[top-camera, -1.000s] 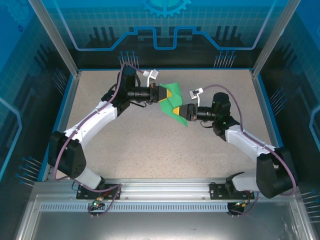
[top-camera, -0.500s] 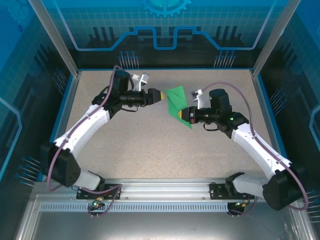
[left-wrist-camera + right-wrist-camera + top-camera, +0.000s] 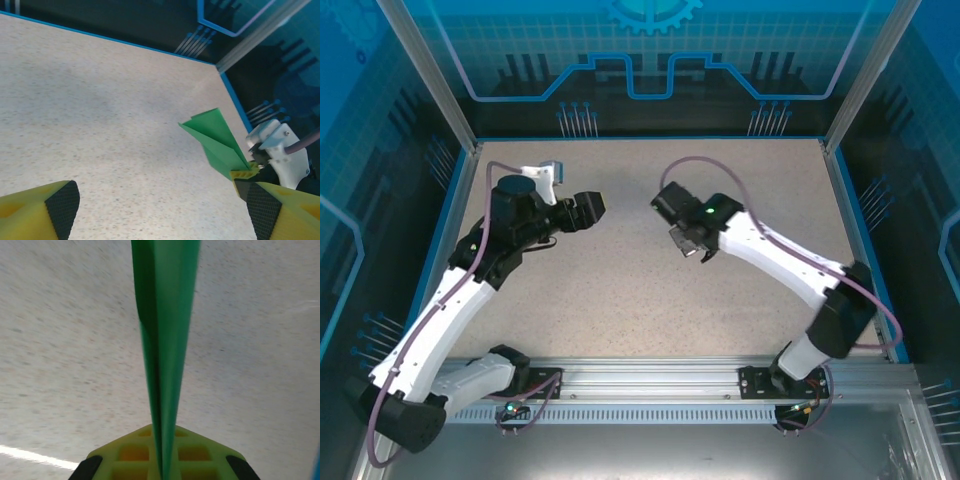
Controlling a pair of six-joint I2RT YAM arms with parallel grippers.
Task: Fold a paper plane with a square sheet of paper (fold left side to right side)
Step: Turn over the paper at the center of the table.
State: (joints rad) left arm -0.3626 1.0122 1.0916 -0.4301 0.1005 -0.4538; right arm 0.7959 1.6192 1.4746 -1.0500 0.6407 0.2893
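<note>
1. Green paper is only partly folded, a broad piece with its flaps standing open. The paper plane (image 3: 216,140) shows a broad, blunt free end and a crease, with its layers spread apart.
2. Judging from that shape, the folding looks unfinished. What seems left is to set the plane down on the bench (image 3: 650,300) and fold it further.
3. Near the nose end, the right claw (image 3: 162,462) is pressed together on the plane and pinches it along the crease. In the right wrist view the paper runs straight out from between the yellow fingers (image 3: 200,455), seen edge-on.
4. In the left wrist view the plane juts from the right claw toward the far corner of the bench. It appears to be held above the surface rather than lying on it, though contact cannot be ruled out.
5. Spread wide, the left claw (image 3: 160,212) has nothing between its black pads (image 3: 62,207). The plane sits ahead of it and to its right, apart from it, with bare bench between.
</note>
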